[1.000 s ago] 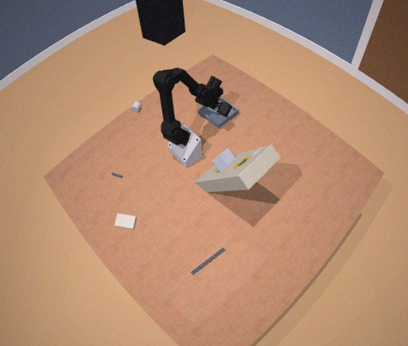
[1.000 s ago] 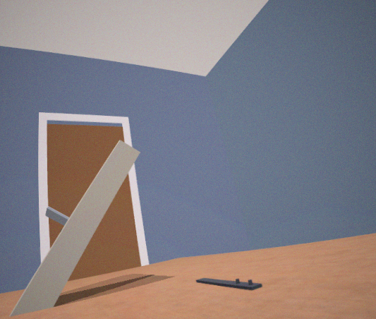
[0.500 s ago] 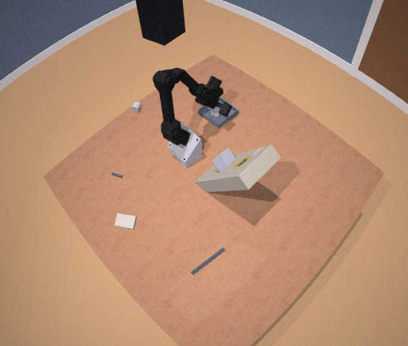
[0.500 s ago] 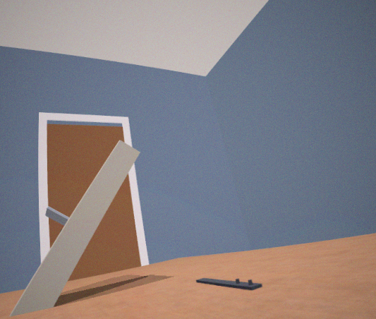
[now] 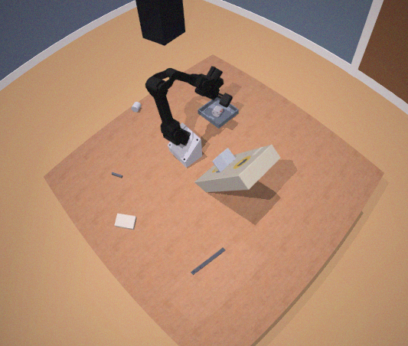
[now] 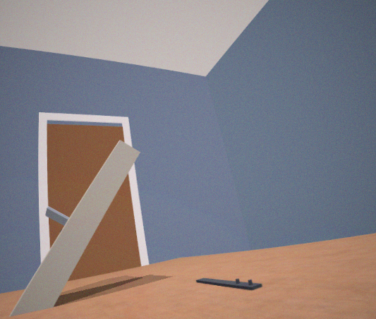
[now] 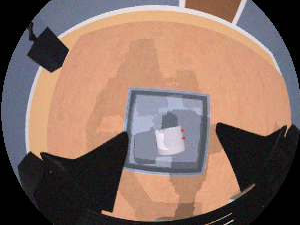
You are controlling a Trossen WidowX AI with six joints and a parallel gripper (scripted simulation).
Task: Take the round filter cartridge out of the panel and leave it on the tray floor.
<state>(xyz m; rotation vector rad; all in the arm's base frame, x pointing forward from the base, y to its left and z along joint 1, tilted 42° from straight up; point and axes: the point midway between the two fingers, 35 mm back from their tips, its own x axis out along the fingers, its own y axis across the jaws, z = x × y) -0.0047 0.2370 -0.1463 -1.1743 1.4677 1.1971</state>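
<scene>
The white round cartridge (image 5: 217,111) (image 7: 171,140) lies inside the grey-blue tray (image 5: 208,119) (image 7: 167,91). It appears to lie on its side, with small red marks along one edge. My gripper (image 5: 221,96) (image 7: 174,132) is open and empty above the tray. In the wrist view its fingers stand wide on both sides of the cartridge, with a gap to each. The pale service panel (image 5: 260,164) (image 6: 92,212) stands tilted, away from the gripper. A yellow-ringed dark opening (image 5: 242,162) shows in its face. The cartridge is not visible in the exterior view.
A light blue plate (image 5: 224,160) (image 6: 57,216) sticks out from the panel face. A dark bar (image 5: 207,261) (image 6: 227,283), a white block (image 5: 125,221), a small dark rod (image 5: 117,174) and a small white cylinder (image 5: 136,106) lie farther away.
</scene>
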